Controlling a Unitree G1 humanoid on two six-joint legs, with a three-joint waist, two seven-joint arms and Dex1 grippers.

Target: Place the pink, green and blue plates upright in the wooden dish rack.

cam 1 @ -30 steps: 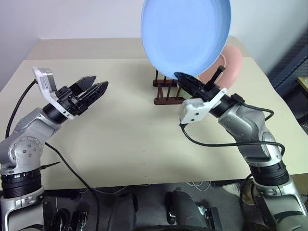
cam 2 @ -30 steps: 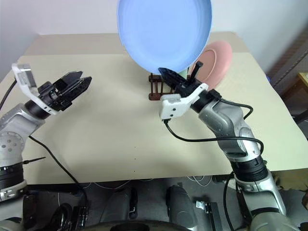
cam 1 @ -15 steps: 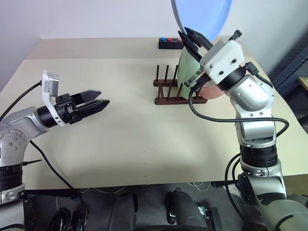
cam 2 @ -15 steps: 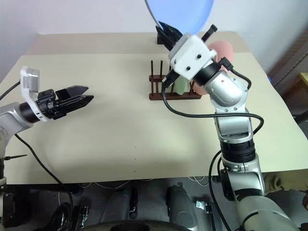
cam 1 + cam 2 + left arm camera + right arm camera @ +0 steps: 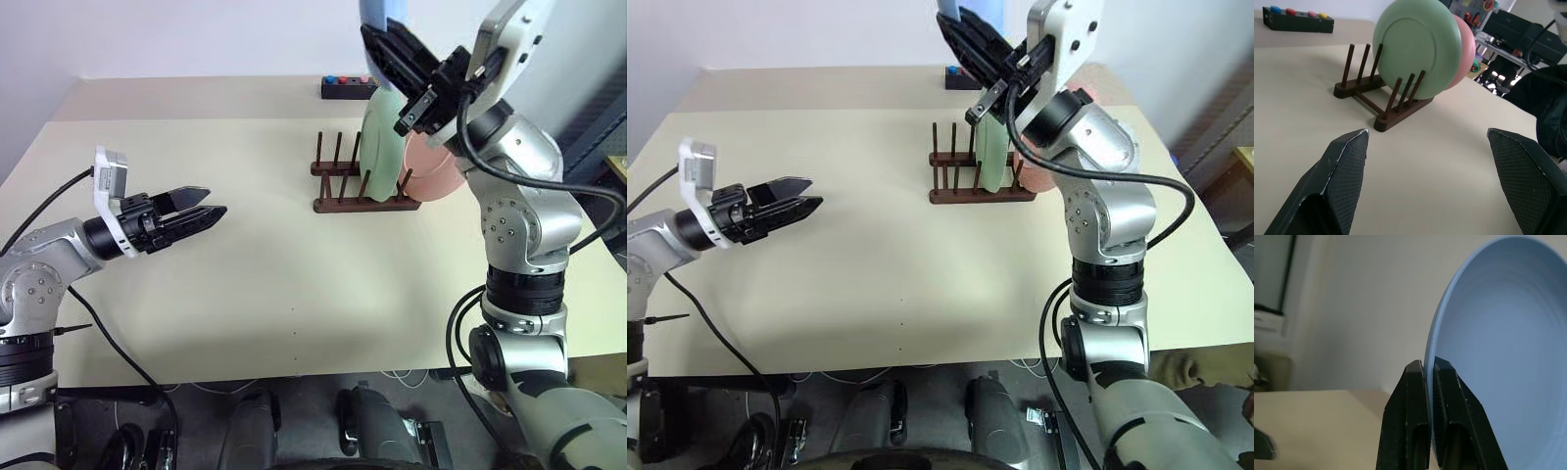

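The wooden dish rack [image 5: 362, 202] stands at the middle back of the table. The green plate [image 5: 378, 147] and the pink plate [image 5: 437, 168] stand upright in it, side by side, the pink one on the right. My right gripper [image 5: 378, 41] is raised high above the rack and shut on the rim of the blue plate [image 5: 1498, 357]. That plate is turned edge-on, and the head views cut off most of it. My left gripper [image 5: 212, 202] hovers open and empty over the left of the table, pointing toward the rack [image 5: 1382, 98].
A small black box with coloured buttons [image 5: 345, 88] lies behind the rack near the table's far edge. The rack's left-hand pegs [image 5: 1362, 61] hold nothing. Cables trail from both arms over the front edge.
My right arm has lifted the blue plate higher and rolled it from face-on to edge-on above the rack. The left gripper has turned slightly toward the rack and stays open.
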